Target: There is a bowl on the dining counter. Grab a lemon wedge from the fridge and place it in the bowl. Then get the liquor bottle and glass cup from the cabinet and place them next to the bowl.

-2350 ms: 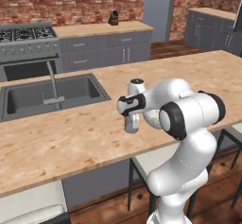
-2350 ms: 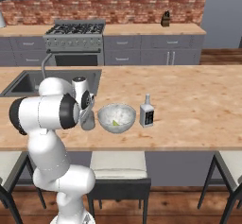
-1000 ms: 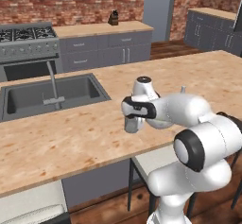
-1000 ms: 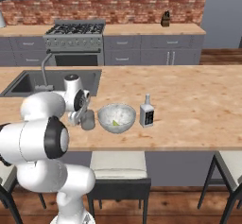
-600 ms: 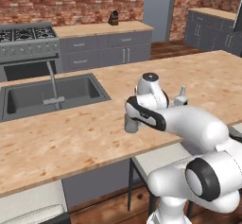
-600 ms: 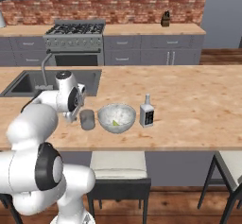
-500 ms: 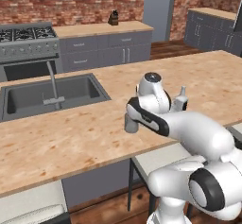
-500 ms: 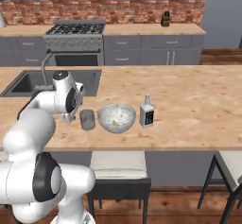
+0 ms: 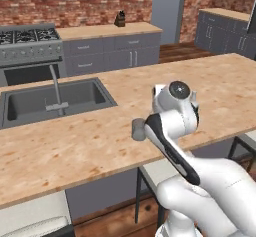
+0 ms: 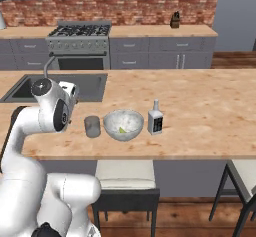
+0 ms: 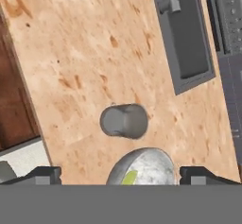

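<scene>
Hand view looks down on the wooden counter (image 11: 85,53) from above. The gripper (image 11: 120,175) is wide open, with its two dark fingertips (image 11: 45,175) far apart at the bottom, and it holds nothing. The glass cup (image 11: 124,121) stands on the counter just past the gripper, between the two tips but not touching them. The bowl (image 11: 146,167) sits right next to the cup, closer to the gripper, and a yellow lemon wedge (image 11: 130,177) lies inside it. The sink (image 11: 186,43) is farther off, past the cup.

Right base view shows the same things in a row near the front edge of the counter (image 10: 200,106). The bowl (image 10: 123,124) is in the middle with the lemon wedge (image 10: 121,129) in it. The glass cup (image 10: 92,126) stands just beside the bowl on one side, and the liquor bottle (image 10: 155,118) stands upright just beside the bowl on the other side. The white arm's hand is up above the counter near the cup, on the side away from the bowl.

Left base view shows the glass cup (image 9: 138,129) peeking out beside the arm.
</scene>
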Motion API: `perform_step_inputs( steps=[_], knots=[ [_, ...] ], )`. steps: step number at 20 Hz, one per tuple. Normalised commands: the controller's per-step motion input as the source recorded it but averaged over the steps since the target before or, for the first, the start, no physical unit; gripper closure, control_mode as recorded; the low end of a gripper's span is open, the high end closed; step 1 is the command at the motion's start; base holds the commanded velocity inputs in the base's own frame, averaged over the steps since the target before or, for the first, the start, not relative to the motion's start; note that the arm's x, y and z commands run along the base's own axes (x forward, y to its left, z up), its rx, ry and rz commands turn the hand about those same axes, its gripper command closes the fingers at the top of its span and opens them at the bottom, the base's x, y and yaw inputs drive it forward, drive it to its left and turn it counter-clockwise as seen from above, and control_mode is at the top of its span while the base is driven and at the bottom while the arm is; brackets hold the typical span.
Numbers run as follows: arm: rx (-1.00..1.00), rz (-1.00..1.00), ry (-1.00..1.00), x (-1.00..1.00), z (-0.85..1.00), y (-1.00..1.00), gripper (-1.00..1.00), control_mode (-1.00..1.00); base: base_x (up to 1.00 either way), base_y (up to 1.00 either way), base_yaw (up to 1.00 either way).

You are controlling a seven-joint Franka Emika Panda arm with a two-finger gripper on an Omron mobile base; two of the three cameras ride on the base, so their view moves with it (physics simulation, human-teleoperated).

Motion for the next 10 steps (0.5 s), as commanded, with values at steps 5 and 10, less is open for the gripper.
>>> perform_step_inputs(
  steps=[5,10],
  knots=[
    [0.00,0.05,-0.30,-0.77,0.74,-0.04,-1.00,-1.00,0.00,0.00,0.00],
    [0.00,0.05,-0.31,-0.78,0.69,-0.05,-1.00,-1.00,0.00,0.00,0.00]
  ],
)
